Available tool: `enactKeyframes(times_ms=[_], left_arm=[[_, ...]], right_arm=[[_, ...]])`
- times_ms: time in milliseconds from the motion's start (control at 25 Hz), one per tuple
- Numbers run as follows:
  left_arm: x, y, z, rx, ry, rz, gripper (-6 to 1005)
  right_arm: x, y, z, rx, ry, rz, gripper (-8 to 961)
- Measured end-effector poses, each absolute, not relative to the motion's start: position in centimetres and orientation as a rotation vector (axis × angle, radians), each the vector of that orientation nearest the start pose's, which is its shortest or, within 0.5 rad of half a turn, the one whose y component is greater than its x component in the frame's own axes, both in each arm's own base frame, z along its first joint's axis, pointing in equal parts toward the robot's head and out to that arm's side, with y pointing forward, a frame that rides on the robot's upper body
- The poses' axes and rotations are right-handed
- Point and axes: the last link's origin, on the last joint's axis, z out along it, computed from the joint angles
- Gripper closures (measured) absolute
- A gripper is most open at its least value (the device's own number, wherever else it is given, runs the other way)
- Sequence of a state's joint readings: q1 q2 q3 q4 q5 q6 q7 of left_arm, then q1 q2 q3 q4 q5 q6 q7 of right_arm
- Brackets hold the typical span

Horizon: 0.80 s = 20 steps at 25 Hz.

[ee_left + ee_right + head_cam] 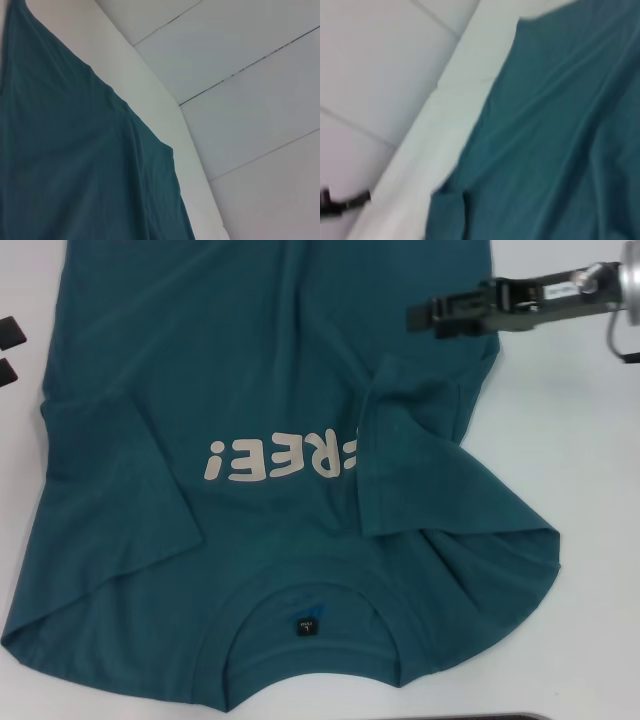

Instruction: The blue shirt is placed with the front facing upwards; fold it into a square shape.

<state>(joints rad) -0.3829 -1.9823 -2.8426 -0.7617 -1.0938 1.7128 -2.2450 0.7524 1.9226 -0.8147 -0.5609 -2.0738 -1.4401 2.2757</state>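
Folding blue shirt (250, 390) | our right gripper (440, 316), grip state unclear, over right sleeve fold | risk: snagging, fold slipping open

So the blue shirt (280, 440) is spread flat over most of the table (590, 470), collar (305, 625) at the near edge closest to the robot and the hem running off the far side. The lettering (280, 458) sits across the middle, upside down from the robot's side. The right sleeve is folded inward on top of the body, covering the end of the lettering; the left sleeve lies flat, too. The right gripper (415, 317) comes in from the right and hangs over the shirt's far right part, just beyond that folded sleeve. The left gripper (8, 335) is just off the shirt's left edge, at the frame's left border.
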Motion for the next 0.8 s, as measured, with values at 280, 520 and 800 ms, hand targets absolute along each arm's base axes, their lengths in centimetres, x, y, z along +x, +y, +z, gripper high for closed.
enactKeyframes(times_ms=[280, 520, 800], left_arm=[[-33.4, 29.1, 10.6, -2.001, -1.778, -1.05, 95], [-32.6, 29.0, 9.6, -2.083, -1.823, -1.003, 94], [-32.3, 29.0, 9.2, -2.09, -1.856, -1.009, 95]], right_arm=[[23.5, 38.3, 5.4, -2.646, 1.489, 0.219, 211], [23.2, 38.0, 6.3, -2.67, 1.451, 0.213, 209], [23.2, 38.1, 6.4, -2.66, 1.456, 0.214, 208]])
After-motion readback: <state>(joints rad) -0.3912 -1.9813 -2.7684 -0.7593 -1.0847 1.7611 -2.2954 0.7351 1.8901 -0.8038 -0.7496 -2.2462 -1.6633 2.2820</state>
